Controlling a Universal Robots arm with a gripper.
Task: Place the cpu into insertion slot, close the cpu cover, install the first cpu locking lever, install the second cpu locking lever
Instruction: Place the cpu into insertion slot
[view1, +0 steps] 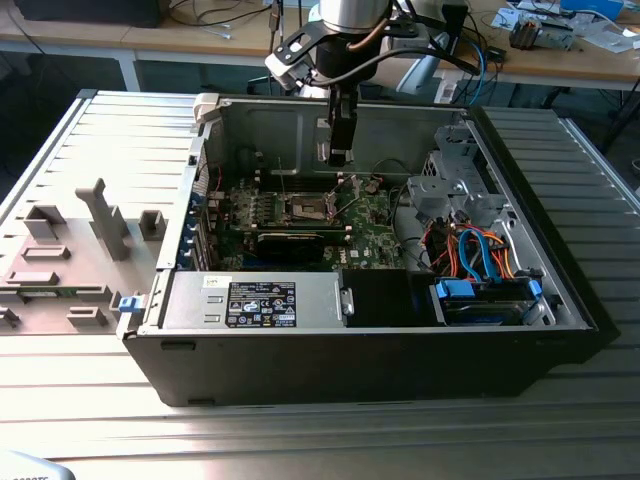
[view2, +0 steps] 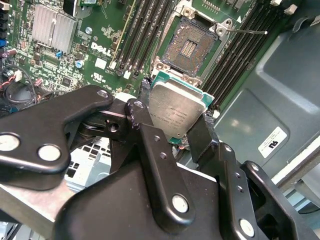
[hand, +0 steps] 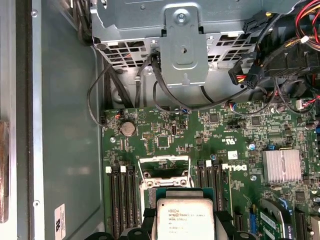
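Pincer (view2: 174, 131) was clenched on the cpu (view2: 176, 107), gripping two opposite edges, with the chip hanging near the insertion slot (view2: 192, 47) and apart from it. The slot sat bare, dark centre exposed, nothing seated. Doing this well likely meant squaring the chip's edges to the socket rim, keeping it flat, and lowering with no sideways drag. The open computer case (view1: 300, 360) on the tabletop (view1: 320, 440) held the green board (view2: 100, 50), a drive cage (hand: 180, 35) and coloured cables (view1: 470, 250).
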